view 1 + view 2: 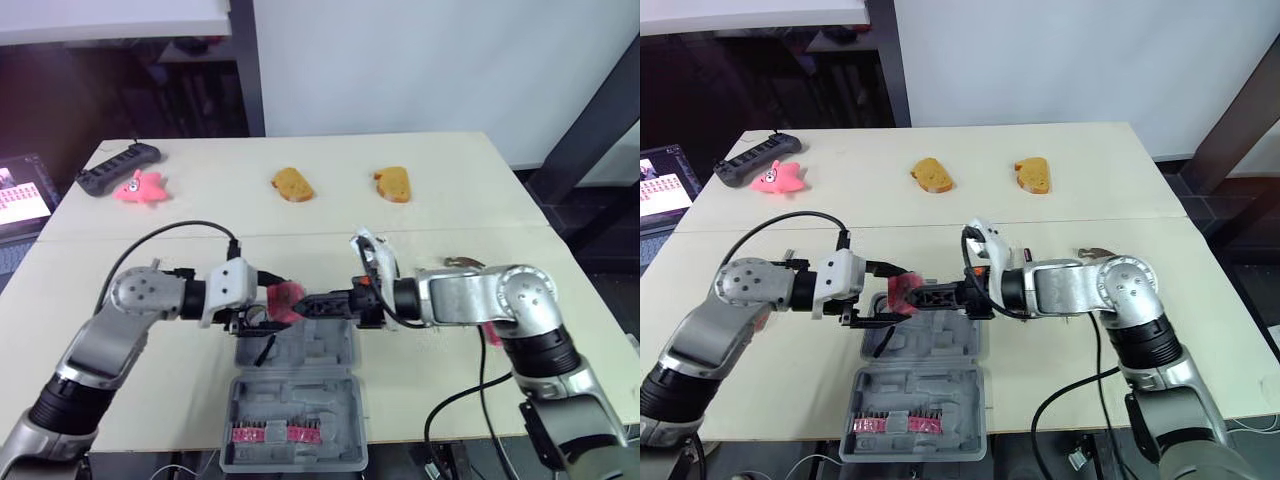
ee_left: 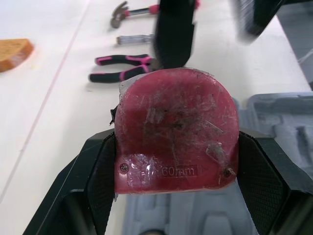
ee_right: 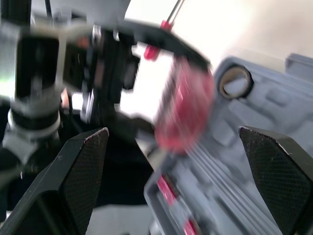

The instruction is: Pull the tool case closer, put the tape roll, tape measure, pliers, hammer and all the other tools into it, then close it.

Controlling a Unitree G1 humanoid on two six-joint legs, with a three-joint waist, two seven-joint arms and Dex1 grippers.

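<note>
**Case** [image 1: 300, 392]: grey, open, laid at the table's near edge. A row of pink bits [image 1: 275, 432] is seated in its near half.

**Tape roll** [image 3: 234, 82]: seated in a recess of the case.

**Tape measure** [image 2: 177, 132]: red and scuffed, held in the air over the case's far half.

**Left gripper** [image 1: 268, 312]: reached in over the case's far left corner. Its fingers [image 2: 100, 176] are closed on the sides of the tape measure.

**Right gripper** [image 3: 171, 134]: reached in over the case's far right corner and pointed at the tape measure. Its fingers are spread wide and nothing is held.

**Pliers** [image 2: 122, 68], **silvery tool** [image 2: 134, 38], **hammer** [image 2: 128, 11]: laid on the table to the right of the case, apart from one another, the hammer farthest.

**Bread slices** [image 1: 292, 184] [image 1: 393, 184]: two, set well beyond the case.

**Pink toy** [image 1: 140, 187], **black device** [image 1: 118, 168]: placed just beside each other, far beyond the case to the left.

**Screen** [image 1: 22, 190]: lit, seen off the table, far left of the case.
</note>
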